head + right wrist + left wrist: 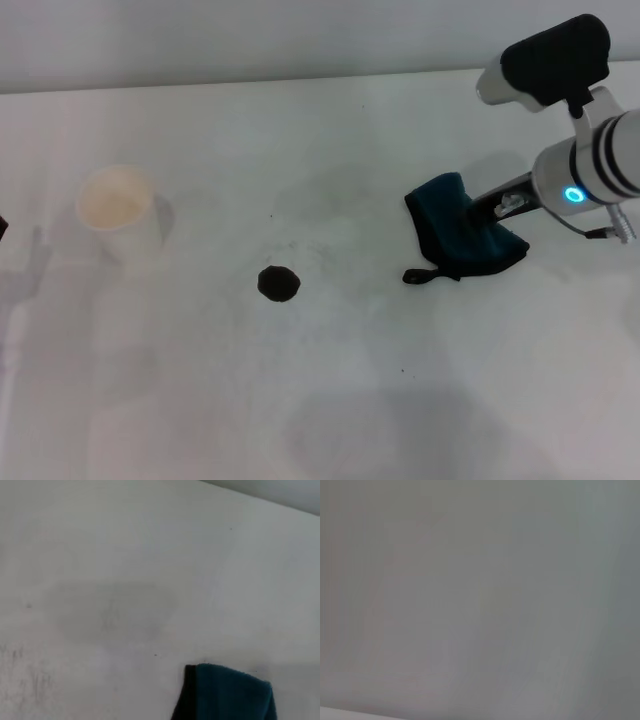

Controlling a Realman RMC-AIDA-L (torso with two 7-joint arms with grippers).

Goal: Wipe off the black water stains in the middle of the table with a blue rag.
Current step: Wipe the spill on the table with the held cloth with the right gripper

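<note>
The blue rag (455, 235) is bunched at the right of the white table (330, 400), its black loop tag trailing toward the front. My right gripper (482, 208) reaches in from the right and is shut on the rag's right side. The rag's edge also shows in the right wrist view (230, 695). The black water stain (279, 284), a small round blot, lies in the middle of the table, well left of the rag. My left gripper is out of view; the left wrist view shows only plain grey.
A translucent white cup (115, 208) stands at the left of the table. Faint grey smudges and tiny specks (300, 245) lie behind the blot. The table's far edge (250, 82) meets a pale wall.
</note>
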